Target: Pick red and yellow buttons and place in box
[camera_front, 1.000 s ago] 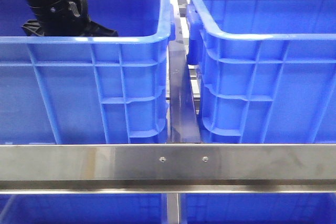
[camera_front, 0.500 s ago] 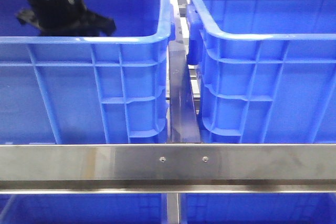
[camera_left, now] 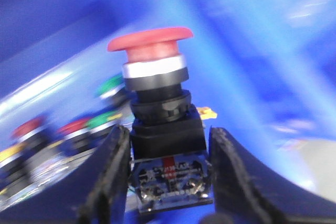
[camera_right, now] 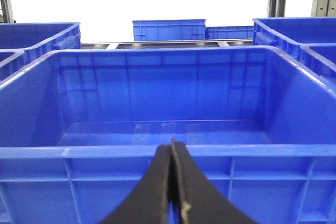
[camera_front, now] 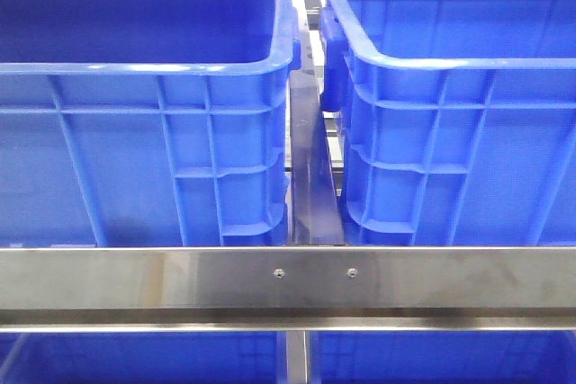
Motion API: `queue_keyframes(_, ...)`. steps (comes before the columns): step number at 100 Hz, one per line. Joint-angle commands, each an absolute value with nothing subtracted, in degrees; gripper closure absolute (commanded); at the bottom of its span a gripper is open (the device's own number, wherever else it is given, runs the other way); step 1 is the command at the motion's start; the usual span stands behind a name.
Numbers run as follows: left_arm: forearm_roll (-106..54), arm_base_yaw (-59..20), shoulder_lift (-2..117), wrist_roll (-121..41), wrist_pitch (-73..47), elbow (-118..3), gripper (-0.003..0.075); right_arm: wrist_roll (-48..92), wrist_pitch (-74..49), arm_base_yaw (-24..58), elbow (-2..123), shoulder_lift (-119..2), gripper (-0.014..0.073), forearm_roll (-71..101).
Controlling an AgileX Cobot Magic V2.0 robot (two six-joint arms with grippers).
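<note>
The red button (camera_left: 152, 43) is being held by the left gripper (camera_left: 168, 171): its black body is being clamped between the two fingers (camera_left: 107, 177), with the red cap standing clear above them. The long axis of the button is being kept in line with the fingers, cap pointing away from the wrist. In the left wrist view the picture is being smeared by motion, so the ground beneath cannot be read sharply.

Behind the held button, a cluster of other buttons (camera_left: 63, 129) with red, green and yellow caps is being shown inside a blue crate (camera_left: 252, 51). A yellow button cannot be singled out with certainty in the blur.

The right gripper (camera_right: 172, 182) is being held shut on nothing, fingers pressed together, poised just outside the near rim of the box (camera_right: 168, 151). The box floor is being shown bare in that view.

In the front view only the dark tip of a gripper is being shown, at the top edge above the left crate (camera_front: 144, 132); the left crate and the right crate (camera_front: 450, 132) stand side by side behind a steel rail (camera_front: 288, 281), with a narrow gap between them. Their floors are being hidden by the near walls.

It is being judged that the coming move turns on the box lying to the right of the left gripper, across that gap. How high the button hangs over the rims cannot be told.
</note>
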State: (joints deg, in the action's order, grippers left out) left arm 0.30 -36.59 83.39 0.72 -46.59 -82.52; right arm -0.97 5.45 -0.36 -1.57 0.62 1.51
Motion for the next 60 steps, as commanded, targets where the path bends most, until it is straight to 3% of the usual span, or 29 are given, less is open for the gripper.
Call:
queue_keyframes(1,0.0,-40.4,80.5,0.8,-44.0,-84.5,0.0739,-1.0,10.6,-0.6,-0.4,2.0,0.0662,1.0)
queue_keyframes(32,0.0,-50.5,81.1,0.8,-43.4,-84.5,0.0739,-2.8,14.7,-0.6,2.5,2.0,0.0662,1.6)
queue_keyframes(60,0.0,-50.6,81.1,0.8,-43.2,-84.5,0.0739,-8.2,-11.2,-0.5,22.5,-3.4,0.0662,5.8)
